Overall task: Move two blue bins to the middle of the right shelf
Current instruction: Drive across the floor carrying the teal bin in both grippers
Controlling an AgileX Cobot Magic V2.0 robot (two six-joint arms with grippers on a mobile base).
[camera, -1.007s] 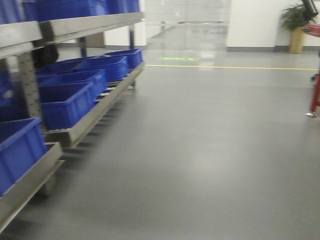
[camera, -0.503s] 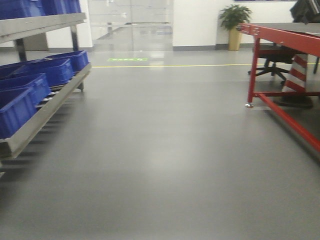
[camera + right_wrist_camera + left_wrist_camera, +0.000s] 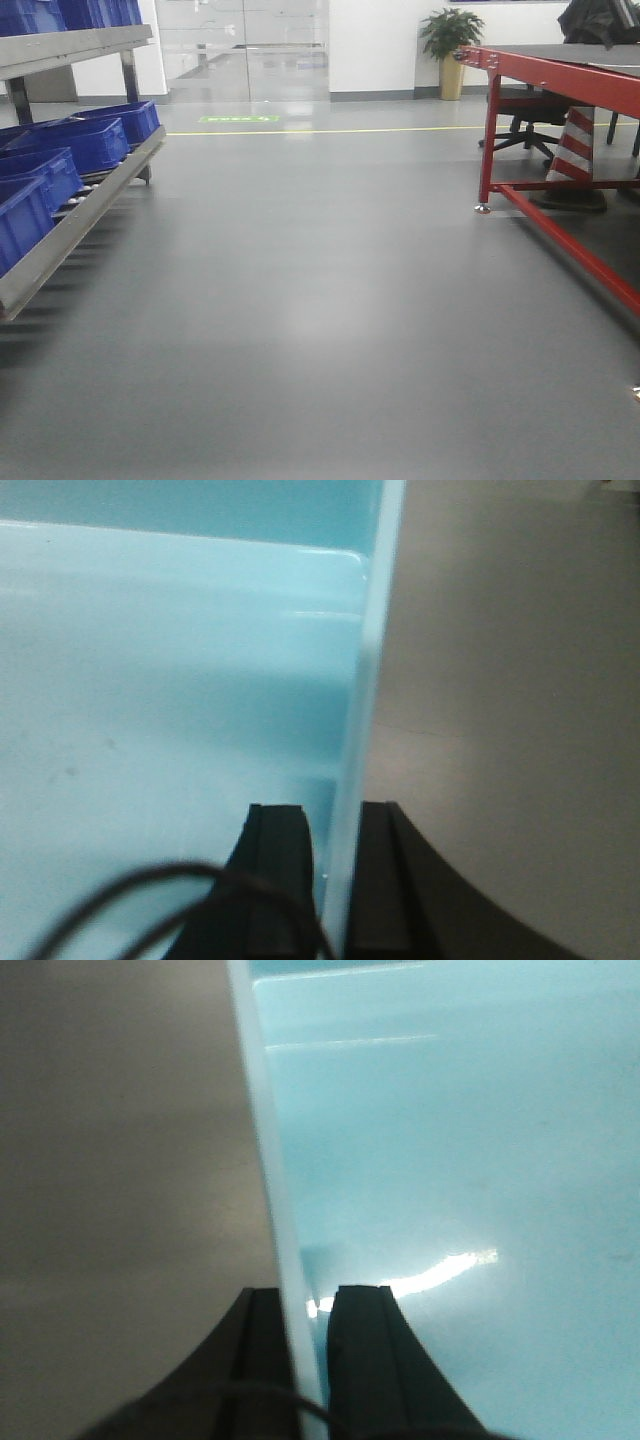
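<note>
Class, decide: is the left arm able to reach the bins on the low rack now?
Probably not: the left hand grips a bin wall, and the rack lies across open floor.

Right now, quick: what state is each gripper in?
Left gripper: shut on a wall of the blue bin.
Right gripper: shut on a blue bin wall too.

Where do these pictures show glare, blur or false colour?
Front view: sharp, with a soft pale sheen on the floor. Left wrist view: the bin looks washed-out cyan, with a bright glint beside the left claw. Right wrist view: same pale cast; the right claw and a cable are blurred.
</note>
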